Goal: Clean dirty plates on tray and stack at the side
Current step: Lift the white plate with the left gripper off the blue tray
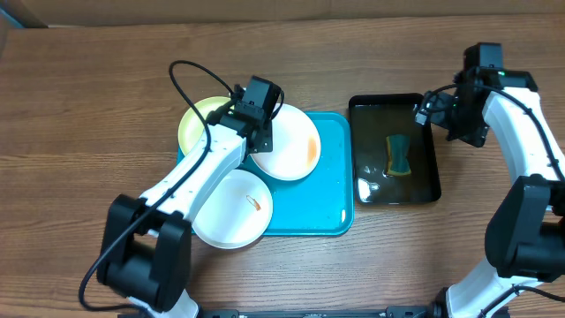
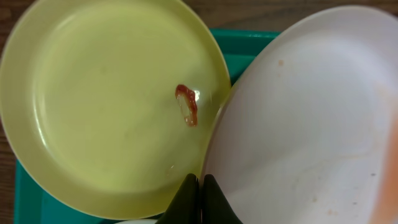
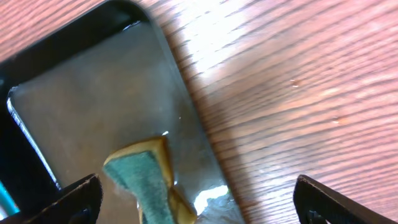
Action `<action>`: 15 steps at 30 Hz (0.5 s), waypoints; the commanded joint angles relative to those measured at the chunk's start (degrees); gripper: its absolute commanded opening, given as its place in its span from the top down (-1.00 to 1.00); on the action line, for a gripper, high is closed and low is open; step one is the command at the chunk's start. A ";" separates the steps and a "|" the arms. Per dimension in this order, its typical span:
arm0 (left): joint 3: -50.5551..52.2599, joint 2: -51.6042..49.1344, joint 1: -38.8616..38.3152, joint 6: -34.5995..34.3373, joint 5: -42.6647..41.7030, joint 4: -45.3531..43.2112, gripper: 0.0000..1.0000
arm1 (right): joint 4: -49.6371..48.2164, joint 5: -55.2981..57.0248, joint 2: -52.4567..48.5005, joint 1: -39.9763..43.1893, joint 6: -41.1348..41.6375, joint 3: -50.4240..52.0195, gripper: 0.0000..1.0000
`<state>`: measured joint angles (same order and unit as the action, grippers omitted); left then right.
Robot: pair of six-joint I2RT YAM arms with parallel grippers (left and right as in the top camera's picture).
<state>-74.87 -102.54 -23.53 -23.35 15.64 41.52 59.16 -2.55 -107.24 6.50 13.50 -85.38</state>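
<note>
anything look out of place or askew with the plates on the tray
Nothing spilled or broken, but the plates sit askew: the lower white plate hangs off the near-left corner of the tray onto the table, the green plate juts past its far-left corner, and the upper white plate overlaps the green plate's rim.

From overhead, the left arm [image 1: 207, 168] covers the right part of the green plate [image 1: 194, 124], the left rim of the far white plate [image 1: 296, 146] and the fingertips of the left gripper [image 2: 200, 198]. In the left wrist view, its closed fingers [image 2: 186, 205] are cut off by the bottom edge, and whether that plate's rim is pinched between them cannot be told. The orange smear [image 2: 392, 168] blurs out at the right edge. In the right wrist view, the sponge [image 3: 146, 180] and black basin [image 3: 93, 93] run off the bottom, and only the finger ends of the right gripper [image 3: 202, 200] show.
</note>
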 commanded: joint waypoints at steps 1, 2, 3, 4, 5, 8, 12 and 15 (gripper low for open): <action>-3.72 4.31 -0.11 1.53 -1.11 1.33 0.92 | -0.28 0.35 0.63 0.66 0.24 -0.94 -1.00; -4.31 4.74 -0.11 1.53 -1.51 1.92 0.92 | -0.28 0.35 0.63 0.66 0.24 -0.94 -1.00; -4.92 5.05 -0.09 1.53 -2.03 2.56 0.92 | -0.28 0.35 0.63 0.66 0.24 -0.94 -1.00; -5.70 5.29 -0.09 1.53 -2.38 3.43 0.92 | -0.31 0.35 0.63 0.66 0.24 -0.94 -1.00; -6.36 5.40 -0.09 1.55 -2.43 4.15 0.92 | -0.31 0.35 0.63 0.66 0.24 -0.94 -1.00; -8.02 5.51 -0.07 1.55 -2.43 5.60 0.92 | -0.33 0.35 0.63 0.66 0.24 -0.94 -1.00; -10.14 5.51 -0.24 1.53 -3.76 6.32 0.92 | -0.33 0.35 0.63 0.66 0.24 -0.94 -1.00; -11.45 5.49 -1.05 1.51 -3.74 6.05 0.92 | -0.33 0.35 0.63 0.66 0.24 -0.94 -1.00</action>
<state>-83.64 -98.37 -23.66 -22.28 13.08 47.81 59.16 -2.55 -107.24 7.35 13.47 -85.38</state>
